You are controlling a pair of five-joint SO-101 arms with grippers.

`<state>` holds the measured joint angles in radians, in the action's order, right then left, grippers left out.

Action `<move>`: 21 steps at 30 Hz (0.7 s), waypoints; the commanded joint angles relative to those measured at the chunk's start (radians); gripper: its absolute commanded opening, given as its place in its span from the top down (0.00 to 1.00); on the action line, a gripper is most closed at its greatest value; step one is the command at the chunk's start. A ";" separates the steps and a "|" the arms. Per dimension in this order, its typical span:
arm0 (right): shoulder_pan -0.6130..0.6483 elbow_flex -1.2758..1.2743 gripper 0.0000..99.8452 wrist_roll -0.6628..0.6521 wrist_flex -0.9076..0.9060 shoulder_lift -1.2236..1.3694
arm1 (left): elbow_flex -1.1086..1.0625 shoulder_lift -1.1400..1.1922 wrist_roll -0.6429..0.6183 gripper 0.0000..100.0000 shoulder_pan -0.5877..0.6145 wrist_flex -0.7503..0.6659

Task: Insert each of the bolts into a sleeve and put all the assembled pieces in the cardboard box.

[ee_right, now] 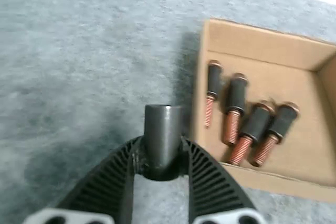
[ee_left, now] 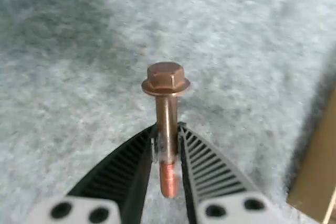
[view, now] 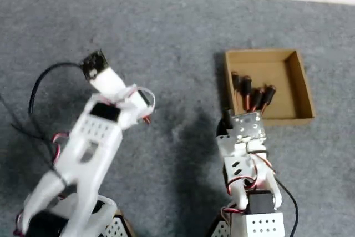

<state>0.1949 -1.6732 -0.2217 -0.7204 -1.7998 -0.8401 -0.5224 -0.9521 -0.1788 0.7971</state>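
My left gripper [ee_left: 167, 150] is shut on the shank of a copper bolt [ee_left: 166, 114], its hex head pointing away from the wrist and its threaded tip sticking out behind the fingers. In the high view this gripper [view: 145, 116] hangs over the grey mat at centre left. My right gripper [ee_right: 161, 157] is shut on a dark sleeve [ee_right: 162, 139] whose open end faces away. It sits [view: 228, 119] just off the near left corner of the cardboard box [view: 302, 84]. Inside the box [ee_right: 294, 179] lie several assembled pieces [ee_right: 247, 121], bolts in black sleeves [view: 254, 95].
Grey felt mat [view: 177, 43] covers the table, with open room between the two arms and behind them. A black cable [view: 41, 84] loops beside the left arm. A corner of the cardboard box [ee_left: 315, 177] shows in the left wrist view.
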 commanded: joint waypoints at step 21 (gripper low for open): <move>0.418 -0.111 0.99 -0.155 0.102 -0.008 | -0.823 -1.313 0.195 1.00 -0.145 -0.404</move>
<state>0.5708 -1.6732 -0.3445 -0.6605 -1.7998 -1.6256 -1.6778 -0.8278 -0.2386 0.4227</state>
